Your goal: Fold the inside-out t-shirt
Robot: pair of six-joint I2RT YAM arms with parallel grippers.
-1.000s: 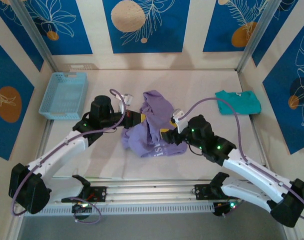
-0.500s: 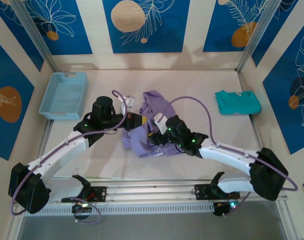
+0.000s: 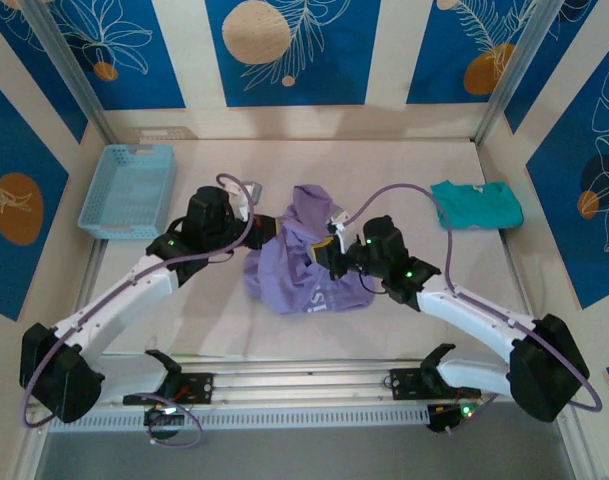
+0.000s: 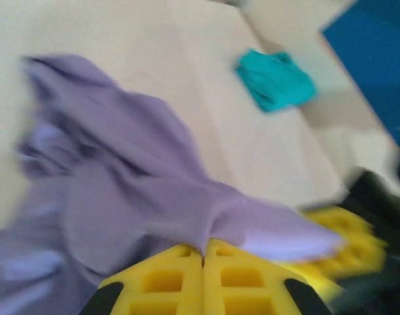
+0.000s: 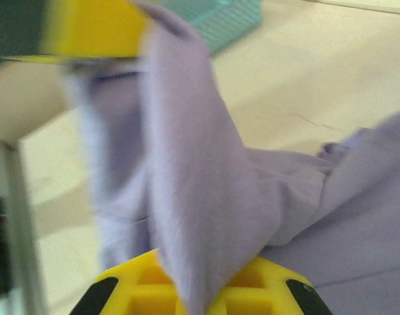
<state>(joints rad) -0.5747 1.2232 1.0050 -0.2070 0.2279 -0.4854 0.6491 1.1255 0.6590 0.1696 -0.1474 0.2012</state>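
Top external — soft crumpled lavender t-shirt [image 3: 302, 283] — clamped by left tool [image 3: 273, 232], right tool [image 3: 324, 250].

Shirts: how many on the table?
2. The purple shirt is bunched in the middle of the table; the teal shirt lies flat near the far right edge. None seems hidden.

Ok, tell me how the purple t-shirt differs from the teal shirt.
The purple t-shirt is lavender and larger; the teal shirt is blue-green and smaller. The purple t-shirt is crumpled between the arms; the teal shirt lies folded flat at the far right. The left gripper and right gripper are shut on the purple t-shirt; the teal shirt is untouched. Both are soft fabric.
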